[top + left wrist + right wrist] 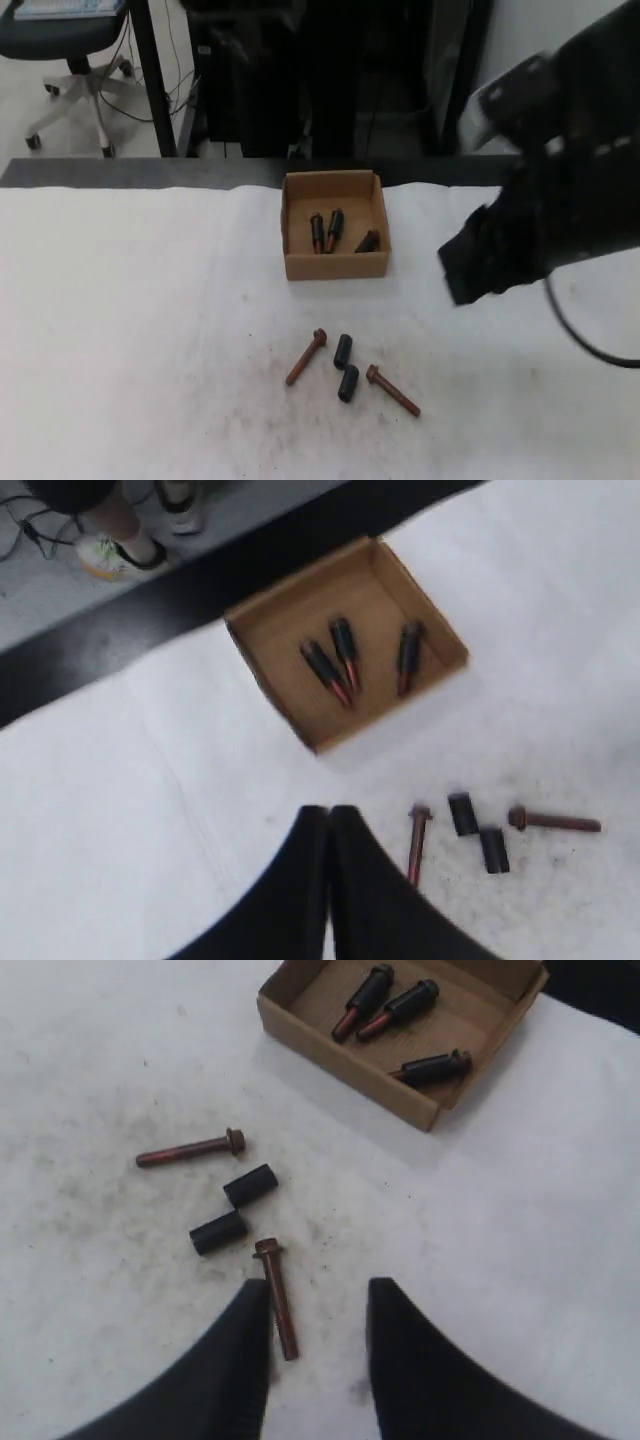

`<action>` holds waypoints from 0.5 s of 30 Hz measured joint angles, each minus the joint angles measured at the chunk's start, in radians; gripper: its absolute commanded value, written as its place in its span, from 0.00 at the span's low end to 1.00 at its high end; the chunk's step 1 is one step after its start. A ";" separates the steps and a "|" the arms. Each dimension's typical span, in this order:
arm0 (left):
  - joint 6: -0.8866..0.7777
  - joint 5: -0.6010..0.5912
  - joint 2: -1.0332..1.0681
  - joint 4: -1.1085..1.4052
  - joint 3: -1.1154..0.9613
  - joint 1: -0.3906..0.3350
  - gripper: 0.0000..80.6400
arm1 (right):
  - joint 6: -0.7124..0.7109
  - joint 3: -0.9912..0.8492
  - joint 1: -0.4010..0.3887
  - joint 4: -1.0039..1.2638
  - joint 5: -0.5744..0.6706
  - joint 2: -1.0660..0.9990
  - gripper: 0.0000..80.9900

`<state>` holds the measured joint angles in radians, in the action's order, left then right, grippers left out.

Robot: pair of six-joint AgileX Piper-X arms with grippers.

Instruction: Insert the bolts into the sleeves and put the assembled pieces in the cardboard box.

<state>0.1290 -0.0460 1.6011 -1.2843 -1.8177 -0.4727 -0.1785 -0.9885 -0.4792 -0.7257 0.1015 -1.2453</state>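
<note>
The cardboard box (333, 266) sits mid-table with three bolt-in-sleeve pieces (327, 231) inside. In front of it lie two rusty bolts (305, 357) (393, 390) and two black sleeves (343, 350) (348, 383), all loose on the white cloth. My right gripper (318, 1290) is open above the cloth, and one bolt (277, 1300) lies just inside one of its fingers (235, 1360). The other bolt (192, 1150) and both sleeves (250, 1186) (218, 1232) lie farther off. My left gripper (328, 812) is shut with nothing in it, hovering short of the loose parts (417, 842) and the box (300, 585).
A black arm (540, 230) looms large at the right of the high view. A dark bench edge (140, 172) runs behind the white cloth, with an office chair (75, 70) and dark furniture beyond. White cloth stretches wide to the left of the parts.
</note>
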 measured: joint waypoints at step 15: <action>-0.239 -0.001 -0.825 0.596 1.305 -0.018 0.00 | -0.083 0.000 0.000 0.099 0.001 -0.306 0.39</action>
<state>-0.1095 -0.0472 0.7762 -0.6879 -0.5127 -0.4911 -0.2614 -0.9885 -0.4792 -0.6269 0.1026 -1.5514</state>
